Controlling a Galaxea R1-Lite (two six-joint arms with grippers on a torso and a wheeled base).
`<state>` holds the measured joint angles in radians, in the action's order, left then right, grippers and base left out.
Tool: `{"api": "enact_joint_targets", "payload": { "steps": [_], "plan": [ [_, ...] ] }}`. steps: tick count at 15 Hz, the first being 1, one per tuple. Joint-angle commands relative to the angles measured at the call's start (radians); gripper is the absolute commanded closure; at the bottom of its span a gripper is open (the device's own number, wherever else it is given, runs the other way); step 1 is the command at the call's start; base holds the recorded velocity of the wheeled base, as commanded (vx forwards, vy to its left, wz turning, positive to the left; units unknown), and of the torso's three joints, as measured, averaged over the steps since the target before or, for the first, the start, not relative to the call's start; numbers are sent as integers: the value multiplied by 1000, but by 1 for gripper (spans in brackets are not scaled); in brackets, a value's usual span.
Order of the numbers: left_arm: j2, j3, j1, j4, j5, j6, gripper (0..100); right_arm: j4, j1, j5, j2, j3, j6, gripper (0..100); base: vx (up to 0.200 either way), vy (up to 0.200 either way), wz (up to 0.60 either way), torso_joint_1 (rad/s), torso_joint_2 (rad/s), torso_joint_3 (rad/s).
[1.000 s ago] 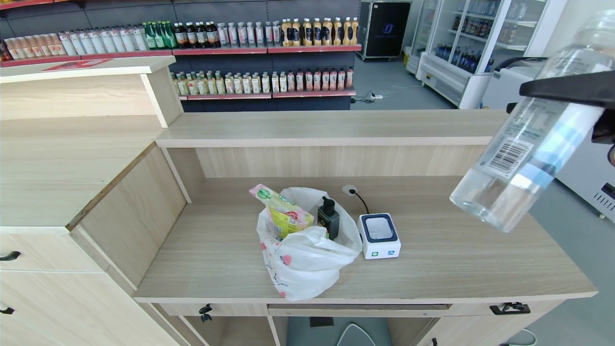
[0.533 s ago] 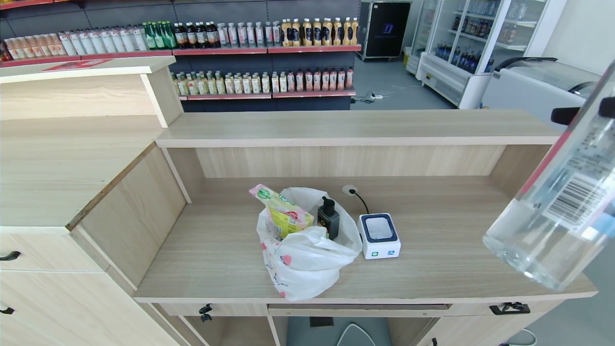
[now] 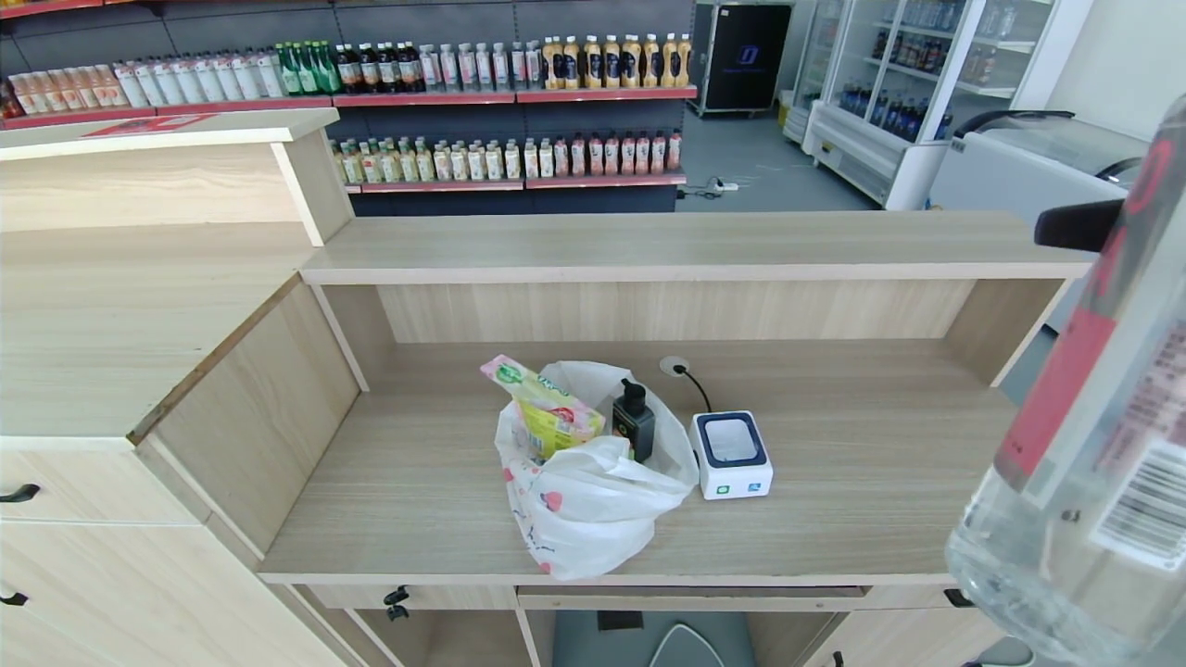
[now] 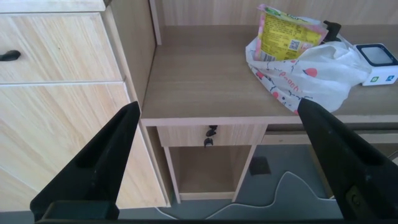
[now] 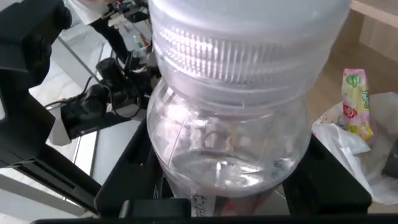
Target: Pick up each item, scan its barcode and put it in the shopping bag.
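A clear water bottle [image 3: 1093, 445] with a red label and a barcode hangs close to the head camera at the far right, above the counter's right end. My right gripper [image 5: 227, 186] is shut on the water bottle [image 5: 230, 124]; one black finger [image 3: 1079, 225] shows beside it. A white shopping bag [image 3: 593, 500] stands mid-counter holding a yellow and pink snack pouch [image 3: 542, 408] and a dark pump bottle [image 3: 634, 421]. The white barcode scanner [image 3: 731, 454] sits just right of the bag. My left gripper [image 4: 217, 155] is open, low in front of the counter's left end, holding nothing.
The wooden counter [image 3: 834, 500] has a raised ledge [image 3: 649, 245] behind it and a tall cabinet [image 3: 139, 306] on the left. A cable runs from the scanner to a hole [image 3: 674, 365]. Drink shelves [image 3: 510, 93] and fridges [image 3: 889, 102] stand beyond.
The bottle in my right gripper has moved nearer the head camera, and its base now hides part of the counter's front edge. The bag and scanner have not moved.
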<state>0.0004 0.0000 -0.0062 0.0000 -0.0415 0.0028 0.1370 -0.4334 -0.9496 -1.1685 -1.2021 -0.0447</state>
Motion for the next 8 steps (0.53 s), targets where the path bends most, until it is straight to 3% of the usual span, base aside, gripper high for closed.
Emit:
{"api": "enact_joint_targets", "payload": {
  "steps": [1,4,8],
  "plan": [
    [1,0,0,0,0,0,0,32,-30,0,-5,-5,0,100,0,0,0,0,0,0],
    [1,0,0,0,0,-1,0,39,-31,0,9,-27,-43,100,0,0,0,0,0,0],
    [1,0,0,0,0,0,0,35,-48,2,40,-117,-251,100,0,0,0,0,0,0]
  ]
}}
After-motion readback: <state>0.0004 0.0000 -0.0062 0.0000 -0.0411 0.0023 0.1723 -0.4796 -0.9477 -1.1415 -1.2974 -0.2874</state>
